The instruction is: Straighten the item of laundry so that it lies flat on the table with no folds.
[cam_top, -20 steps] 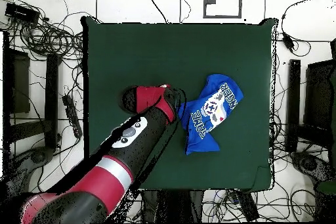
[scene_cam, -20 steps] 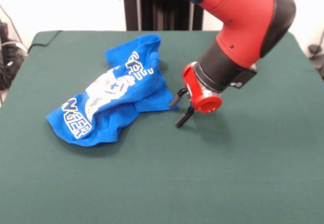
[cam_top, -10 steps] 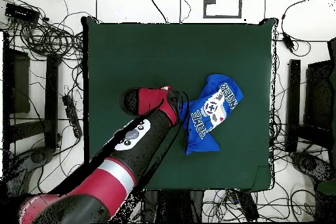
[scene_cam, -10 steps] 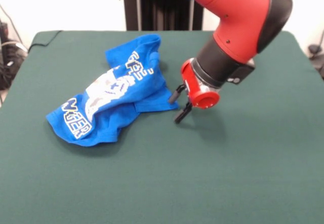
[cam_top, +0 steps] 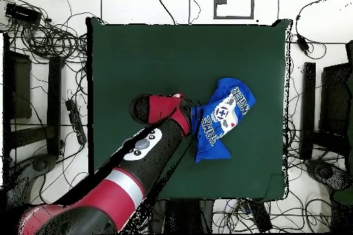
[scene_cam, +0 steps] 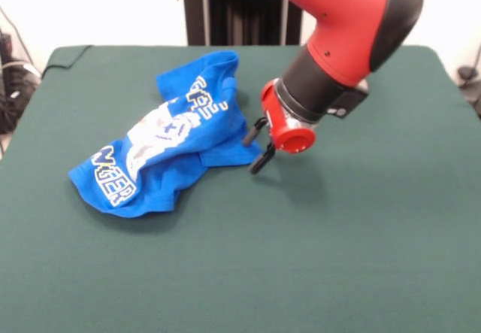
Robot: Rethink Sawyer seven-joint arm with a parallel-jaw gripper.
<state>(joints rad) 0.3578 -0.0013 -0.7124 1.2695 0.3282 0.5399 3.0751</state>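
Since a second ago the gripper (scene_cam: 255, 147) has been sliding across the table (scene_cam: 361, 258) toward the T-shirt (scene_cam: 165, 146), and its two black fingers (scene_cam: 261, 160) are now reaching the shirt's nearest blue edge. They are standing spread apart with nothing between them, one tip just at the hem and the other over bare green cloth beside it. The red and black arm (scene_cam: 338, 40) is leaning down from the far side. The shirt has not shifted: it is lying crumpled and folded over itself on the cloth, white lettering and controller print facing up. Seen from overhead, the arm (cam_top: 131, 170) is crossing the table (cam_top: 138, 60) from the robot's side, its red end just short of the T-shirt (cam_top: 219, 118).
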